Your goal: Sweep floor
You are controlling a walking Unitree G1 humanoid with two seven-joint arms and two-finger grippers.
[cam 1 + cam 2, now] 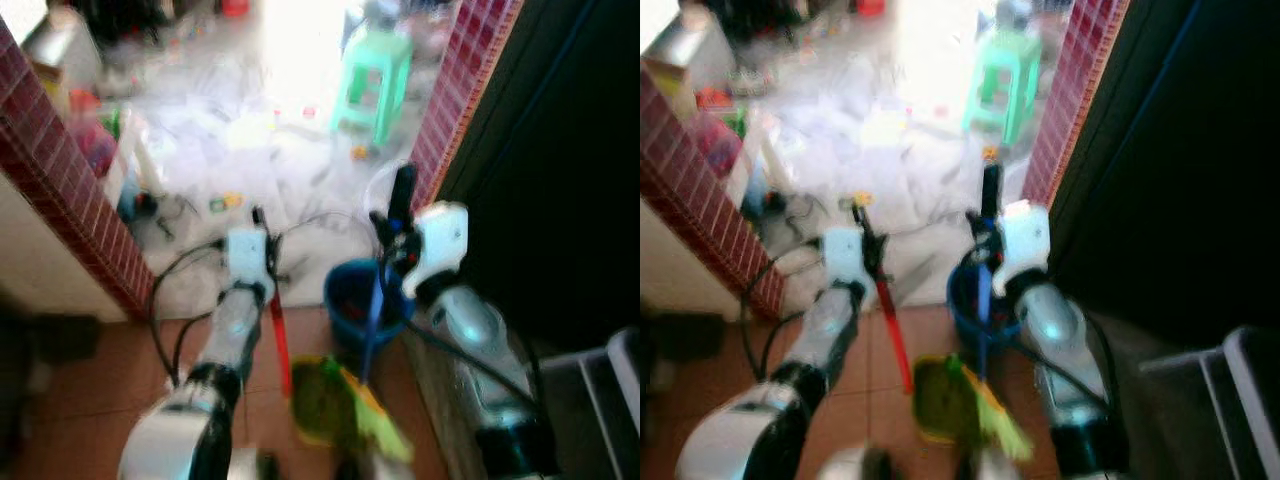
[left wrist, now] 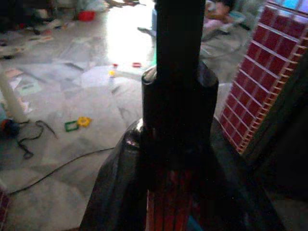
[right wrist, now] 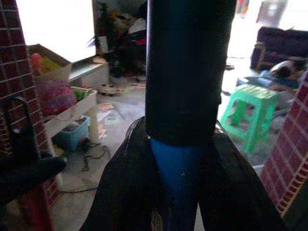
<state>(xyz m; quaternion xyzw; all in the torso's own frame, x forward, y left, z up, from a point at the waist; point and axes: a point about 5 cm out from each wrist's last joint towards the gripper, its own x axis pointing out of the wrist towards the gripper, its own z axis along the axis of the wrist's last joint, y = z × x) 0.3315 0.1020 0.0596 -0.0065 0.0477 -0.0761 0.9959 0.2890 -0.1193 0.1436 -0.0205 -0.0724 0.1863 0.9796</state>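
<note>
We stand on a brown tiled floor point(image 1: 70, 400) at a doorway framed by two red brick pillars point(image 1: 60, 190), with a pale marble floor point(image 1: 240, 170) beyond it. That floor carries scattered litter, small toys point(image 2: 77, 124) and a loose black cable point(image 2: 33, 139); a green plastic stool point(image 1: 372, 80) stands near the right pillar. A dark blue bucket point(image 1: 350, 300) sits just ahead, between the arms, in the doorway. Our left hand point(image 1: 262, 240) is closed around the red dustpan handle point(image 1: 280, 340). Our right hand point(image 1: 395, 225) is closed around the blue handle point(image 1: 372, 320), which runs down to a yellow-green head point(image 1: 345, 400) on the brown tiles.
</note>
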